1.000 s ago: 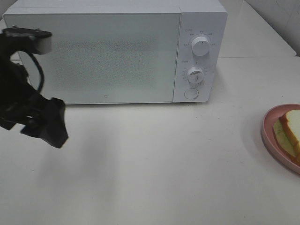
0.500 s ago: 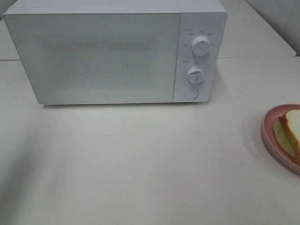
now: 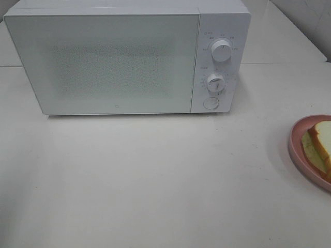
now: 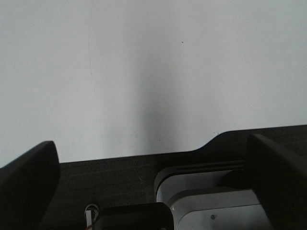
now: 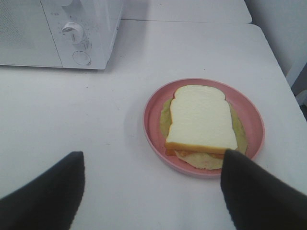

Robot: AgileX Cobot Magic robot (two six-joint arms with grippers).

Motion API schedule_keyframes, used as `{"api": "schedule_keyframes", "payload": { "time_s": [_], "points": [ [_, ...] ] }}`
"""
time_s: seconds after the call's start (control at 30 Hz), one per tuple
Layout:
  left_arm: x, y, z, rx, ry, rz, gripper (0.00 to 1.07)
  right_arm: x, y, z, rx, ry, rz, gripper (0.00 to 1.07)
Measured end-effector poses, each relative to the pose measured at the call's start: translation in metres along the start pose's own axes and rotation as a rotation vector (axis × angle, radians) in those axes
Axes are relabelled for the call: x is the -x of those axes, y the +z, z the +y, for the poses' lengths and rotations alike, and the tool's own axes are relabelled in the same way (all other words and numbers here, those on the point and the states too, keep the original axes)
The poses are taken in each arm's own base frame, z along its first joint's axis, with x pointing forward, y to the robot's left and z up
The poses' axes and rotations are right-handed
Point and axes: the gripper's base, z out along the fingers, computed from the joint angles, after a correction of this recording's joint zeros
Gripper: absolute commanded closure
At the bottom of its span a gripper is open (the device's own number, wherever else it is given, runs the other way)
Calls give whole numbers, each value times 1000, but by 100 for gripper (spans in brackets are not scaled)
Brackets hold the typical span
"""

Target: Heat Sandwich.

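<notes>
Surface (image 3: 155, 181): off-white, smooth, matte, spanning nearly the whole overhead view. One seam runs across it, level with the microwave's middle, visible on both sides of the appliance.

Microwave (image 3: 114, 62): white box standing at the back of the surface, wide frosted door with a speckled grey panel, shut. Control strip on its right side with two round dials stacked above a round button.

Wall (image 3: 310, 18): pale, plain, showing only at the far right corner.

Light: soft, even, diffuse; a faint shadow lies under the microwave's front edge.
</notes>
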Motion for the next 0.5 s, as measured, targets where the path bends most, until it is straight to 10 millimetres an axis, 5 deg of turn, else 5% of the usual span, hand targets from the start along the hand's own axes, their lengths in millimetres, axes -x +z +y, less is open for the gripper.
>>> {"api": "schedule_keyframes", "payload": {
  "time_s": [0.2, 0.5],
  "points": [
    [-49, -4, 1, -2, 23, -133, 7, 0, 0, 0, 0, 0, 0, 32],
    [-85, -22, -1, -8, 121, -466, 7, 0, 0, 0, 0, 0, 0, 32]
  ]
}}
